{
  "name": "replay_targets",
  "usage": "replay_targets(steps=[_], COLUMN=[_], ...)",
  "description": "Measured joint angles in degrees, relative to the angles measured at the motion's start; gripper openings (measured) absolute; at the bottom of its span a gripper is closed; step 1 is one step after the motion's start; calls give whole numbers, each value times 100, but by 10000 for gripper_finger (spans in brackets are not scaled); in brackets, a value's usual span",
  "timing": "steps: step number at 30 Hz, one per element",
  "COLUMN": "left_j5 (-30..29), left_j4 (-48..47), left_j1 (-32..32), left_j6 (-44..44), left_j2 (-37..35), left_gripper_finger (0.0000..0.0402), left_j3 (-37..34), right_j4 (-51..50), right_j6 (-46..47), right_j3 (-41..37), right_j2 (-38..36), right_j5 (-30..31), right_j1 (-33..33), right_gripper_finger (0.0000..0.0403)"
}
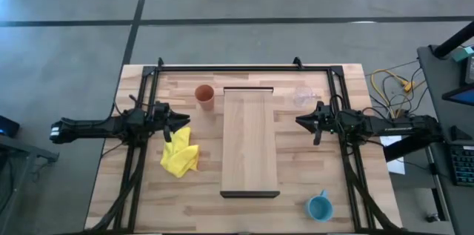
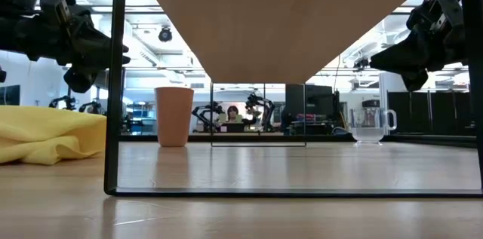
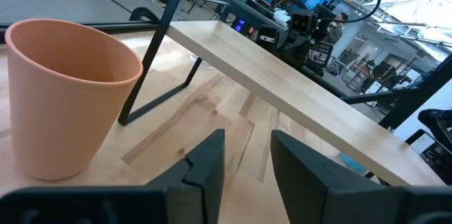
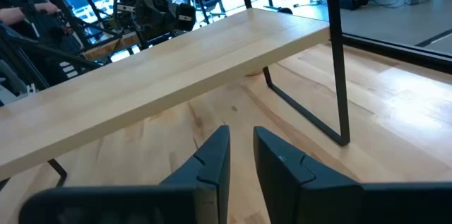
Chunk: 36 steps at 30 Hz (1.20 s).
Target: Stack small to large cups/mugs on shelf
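The shelf (image 1: 249,140), a long pale wood board on thin black legs, stands mid-table, running from near to far. The orange-brown cup (image 1: 205,95) stands upright on the table by the shelf's far left corner, close ahead in the left wrist view (image 3: 63,90). The clear glass mug (image 1: 304,96) stands by the far right corner. The light-blue mug (image 1: 320,207) stands at the near right. My left gripper (image 1: 184,121) hovers left of the shelf, slightly open and empty. My right gripper (image 1: 300,121) hovers right of it, open by a narrow gap and empty.
A crumpled yellow cloth (image 1: 180,153) lies on the table just near of my left gripper. A black frame (image 1: 244,67) runs along the table's far edge and down both sides. Bare tabletop lies between each gripper and the shelf.
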Motion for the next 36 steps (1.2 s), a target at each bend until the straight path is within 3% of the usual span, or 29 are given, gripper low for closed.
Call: replay_targets(steps=[27,31,36], left_j5=[0,-4,-4], left_j4=[0,0,0], left_j1=[1,1,0], left_j6=[2,2,-2], left_j2=[1,1,2], left_gripper_finger=[102,102,102], left_j3=[0,0,0], right_j4=[82,91,95], right_j6=[34,501,1902], right_j3=[0,0,0], right_j2=[2,-1,0], right_j5=[48,50,49], right_j1=[-1,0,-1], right_gripper_finger=[59,59,59])
